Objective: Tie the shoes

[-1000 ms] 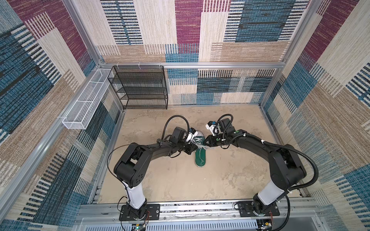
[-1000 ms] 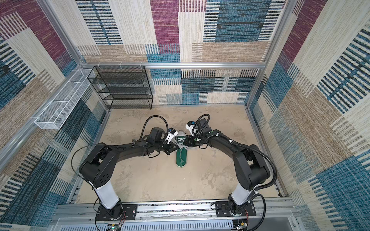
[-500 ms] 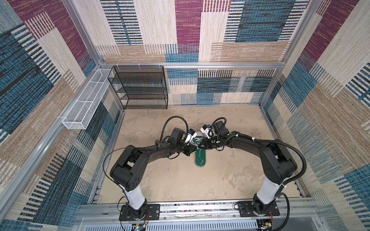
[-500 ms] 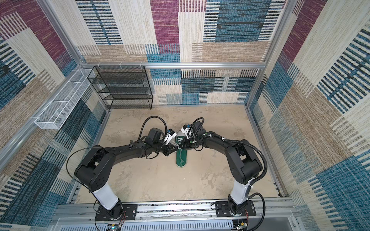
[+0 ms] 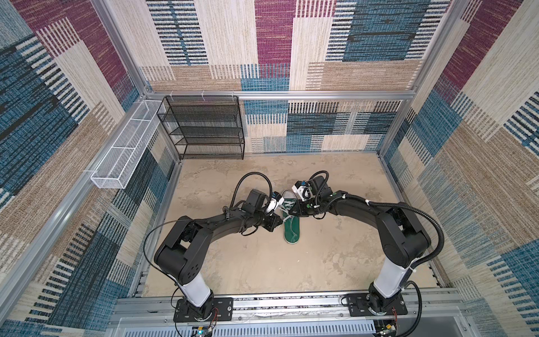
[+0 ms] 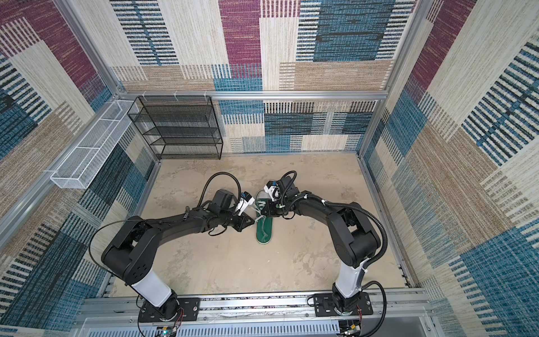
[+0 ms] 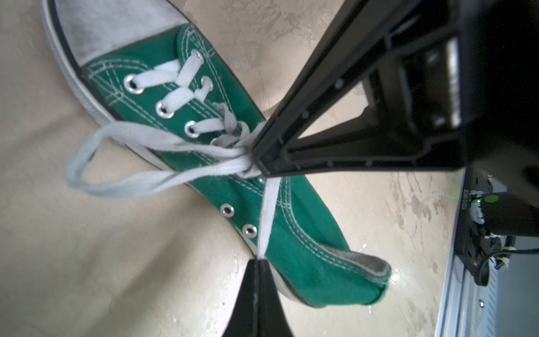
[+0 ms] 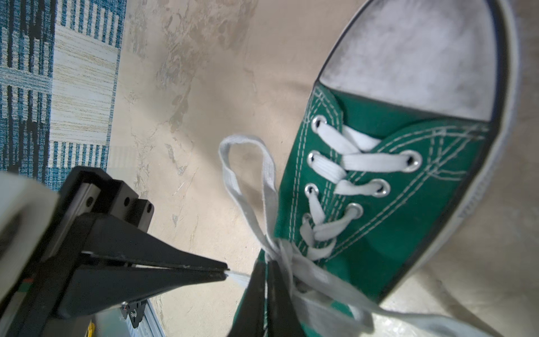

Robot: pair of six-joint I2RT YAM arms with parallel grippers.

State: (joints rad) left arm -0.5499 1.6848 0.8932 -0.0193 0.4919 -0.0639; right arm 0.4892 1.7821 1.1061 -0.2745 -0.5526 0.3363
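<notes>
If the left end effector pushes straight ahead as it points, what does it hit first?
Probably the right end effector, shut on the whitish flat laces of the dark green canvas sneaker; depth unclear.

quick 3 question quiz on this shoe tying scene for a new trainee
1. True or false: the left gripper is shut on a single lace strand.
2. The sneaker's white toe cap points toward: A) the far wall with the black rack; B) the arm bases; C) straight up.
3. Short answer: where does the right gripper pinch the laces?
Key: 1 true. 2 A. 3 Where they bunch together over the tongue, mid-shoe.
</notes>
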